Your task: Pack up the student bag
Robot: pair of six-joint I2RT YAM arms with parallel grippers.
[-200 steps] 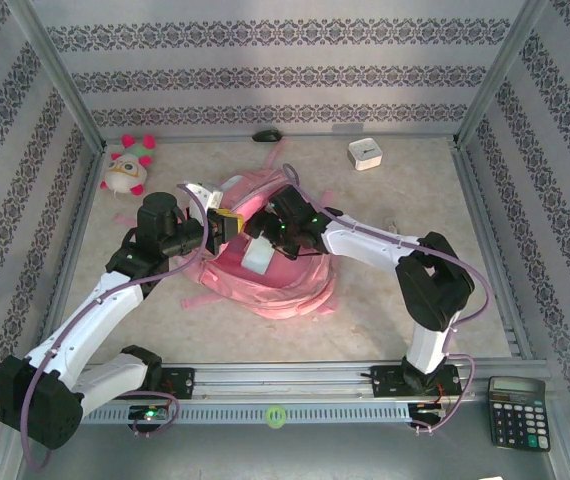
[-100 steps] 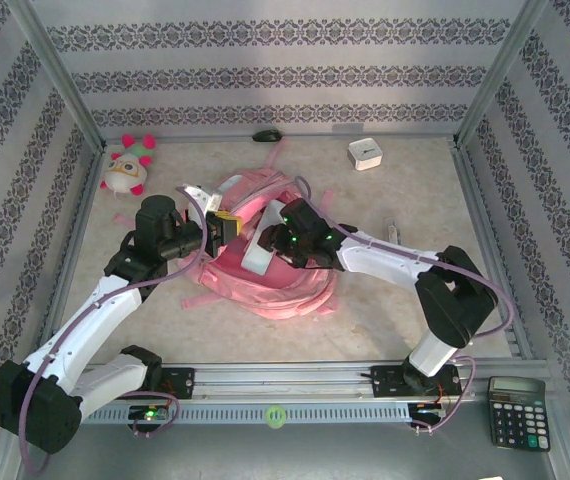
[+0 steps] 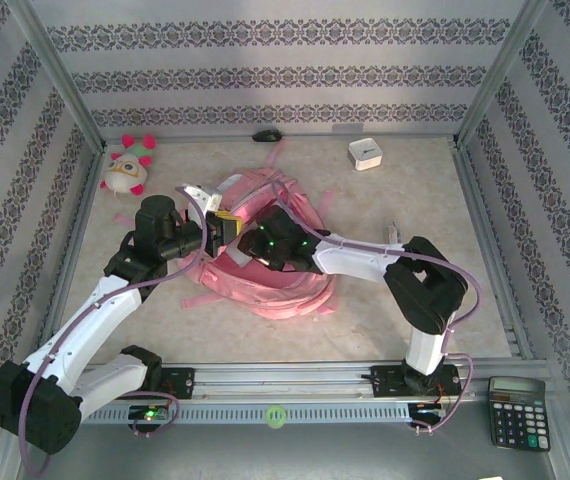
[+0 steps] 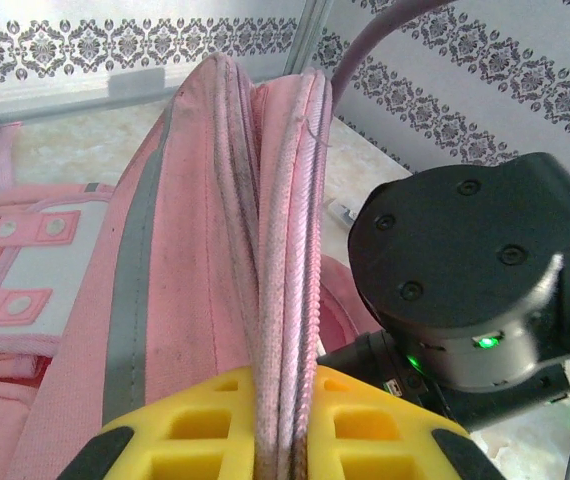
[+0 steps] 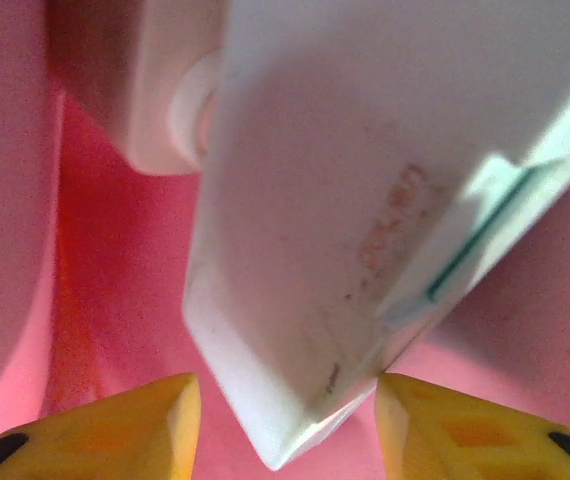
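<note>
- The student bag (image 3: 275, 292), made of soft pink fabric, lies slumped at the centre of the table.
- The left gripper (image 4: 285, 425) is clamped tight on the bag's piped opening rim (image 4: 287, 200), at about 10 o'clock on the bag, and holds that edge up.
- The right gripper (image 5: 285, 395) is down inside the pink interior. Its jaws stand partly apart with the end of a white flat pack (image 5: 365, 200) between them. I cannot tell whether they pinch it.
- The bag looks light and floppy, so its mouth would likely sag closed if the rim were let go.
- The best holds are probably the stitched, piped rim or the straps, since the thin panels would bunch and slide.
- The pack looks stiff and smooth and may slip in the grip.
</note>
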